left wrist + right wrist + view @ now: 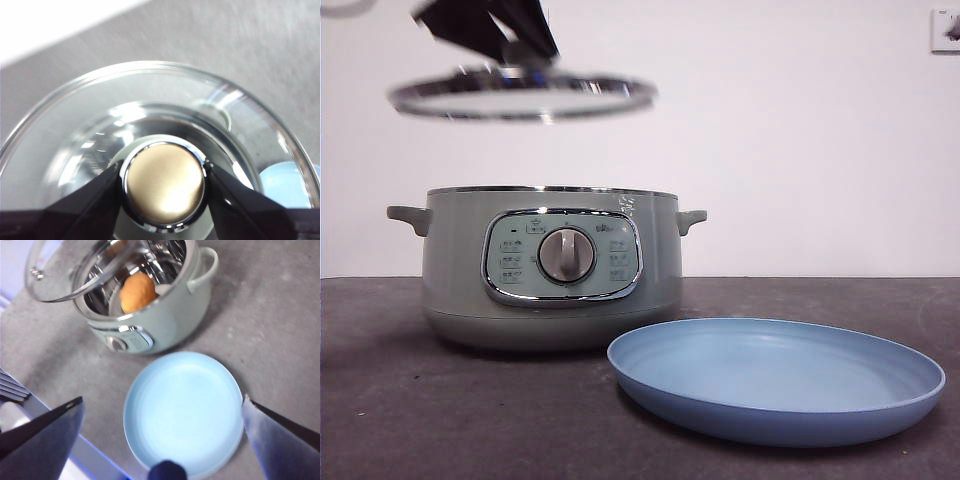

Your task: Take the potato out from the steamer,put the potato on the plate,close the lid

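Oval orange-brown potato [137,291]: sits inside the round sage-green steamer [552,268], against the shiny inner wall, uncovered. Likely firm, light, matte skin with fair grip; rounded, so it could roll between the jaws. Take it across its short axis, near the middle.

Round glass lid with chrome rim [523,97]: held aloft above the pot, slightly tilted, offset toward the pot's 9 o'clock in the front view. Glass, so fragile and slick; the knob is your only sound hold.

Left gripper [165,182]: clamped on the lid's knob, jaws either side.

Right gripper [162,412]: jaws spread wide, nothing held, hanging over the shallow light-blue plate [182,410], which lies bare just beside the pot.
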